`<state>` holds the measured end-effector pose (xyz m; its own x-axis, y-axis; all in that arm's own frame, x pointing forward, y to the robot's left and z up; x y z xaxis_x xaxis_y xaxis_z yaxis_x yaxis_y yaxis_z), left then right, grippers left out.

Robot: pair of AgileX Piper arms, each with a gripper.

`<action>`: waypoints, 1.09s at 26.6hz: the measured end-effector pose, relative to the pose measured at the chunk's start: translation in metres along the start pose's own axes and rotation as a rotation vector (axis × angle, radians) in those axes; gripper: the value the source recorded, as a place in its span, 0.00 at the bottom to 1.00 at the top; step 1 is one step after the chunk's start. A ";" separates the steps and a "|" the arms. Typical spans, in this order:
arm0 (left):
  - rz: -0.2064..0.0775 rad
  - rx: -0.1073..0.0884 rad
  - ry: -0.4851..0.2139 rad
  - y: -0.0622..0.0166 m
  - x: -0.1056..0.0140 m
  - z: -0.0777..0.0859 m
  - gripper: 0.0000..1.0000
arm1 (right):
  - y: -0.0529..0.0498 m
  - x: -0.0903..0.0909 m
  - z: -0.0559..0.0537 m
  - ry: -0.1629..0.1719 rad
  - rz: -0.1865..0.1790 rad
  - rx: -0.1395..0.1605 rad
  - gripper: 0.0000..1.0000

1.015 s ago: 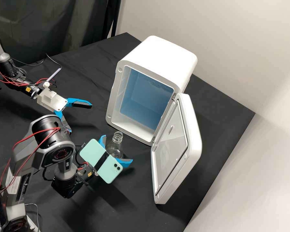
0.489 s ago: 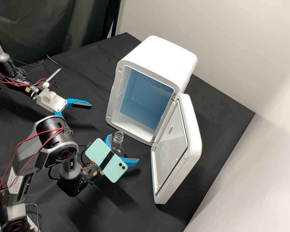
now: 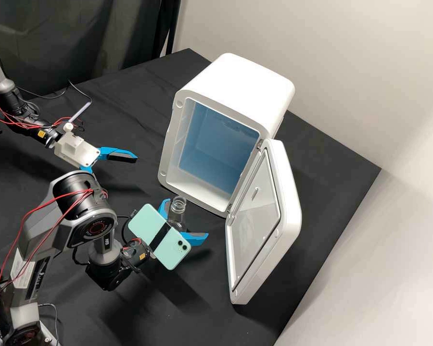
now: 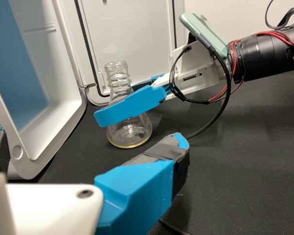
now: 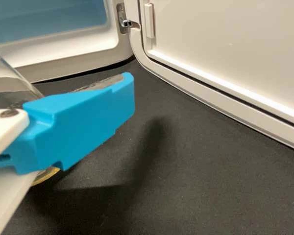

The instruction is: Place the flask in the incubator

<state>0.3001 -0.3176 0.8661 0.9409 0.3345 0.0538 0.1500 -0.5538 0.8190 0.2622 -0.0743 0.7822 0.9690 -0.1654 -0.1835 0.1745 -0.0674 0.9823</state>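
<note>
Since a second ago my right gripper [image 3: 184,220] has slid forward toward the incubator [image 3: 235,91], and its spread fingers now sit on either side of the flask [image 3: 178,207]. One blue finger crosses in front of the glass shoulder, but I can't see it pressing. The flask stands upright on the black bench [image 3: 130,105], just at the near edge of the incubator's open front, left of the door [image 3: 267,216], which is swung wide. My left gripper [image 3: 111,166] has not shifted; it hangs farther left, fingers apart, holding nothing. A mint-green phone [image 3: 159,236] rides on my right wrist.
</note>
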 end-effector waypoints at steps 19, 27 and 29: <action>0.000 0.000 -0.002 -0.0001 0.000 0.001 1.00 | -0.002 0.000 -0.002 0.006 -0.007 -0.002 0.00; 0.000 0.000 -0.002 -0.0001 0.000 0.001 1.00 | -0.003 0.001 -0.003 0.012 -0.013 -0.004 0.00; 0.000 0.000 -0.002 -0.0001 0.000 0.001 1.00 | -0.004 0.001 -0.004 0.013 -0.015 -0.005 0.00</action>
<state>0.3004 -0.3181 0.8656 0.9415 0.3329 0.0523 0.1505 -0.5541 0.8188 0.2632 -0.0705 0.7785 0.9685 -0.1512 -0.1977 0.1899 -0.0648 0.9797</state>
